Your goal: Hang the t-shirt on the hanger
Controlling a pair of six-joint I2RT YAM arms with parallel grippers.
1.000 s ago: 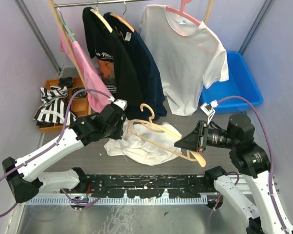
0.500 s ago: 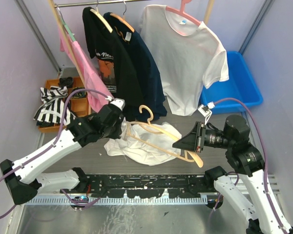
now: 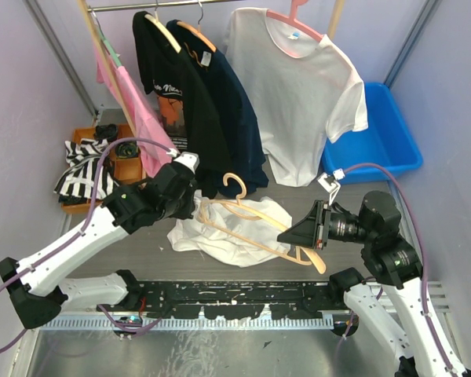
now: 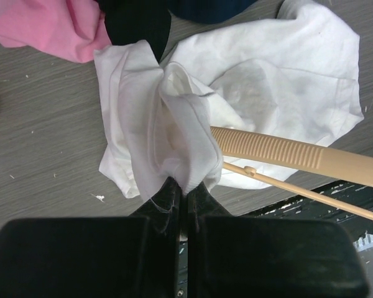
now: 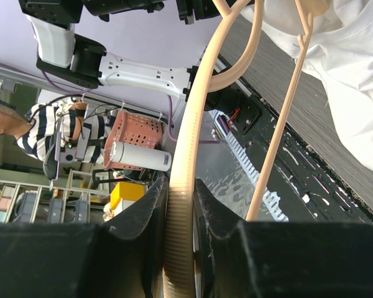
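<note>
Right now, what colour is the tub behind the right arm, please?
The tub is blue, clearest in the top view.

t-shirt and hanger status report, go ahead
Left end effector shut on a fold of the t-shirt. Right end effector shut on one arm of the hanger. T-shirt crumpled on the table, not yet on the hanger. Dark shirts hang close behind.

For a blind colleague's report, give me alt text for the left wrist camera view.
The left end effector, shut, pinches a bunched fold of the white t-shirt, crumpled on the grey table. The wooden hanger runs from behind that fold to the right edge; pink fabric shows top left.
</note>
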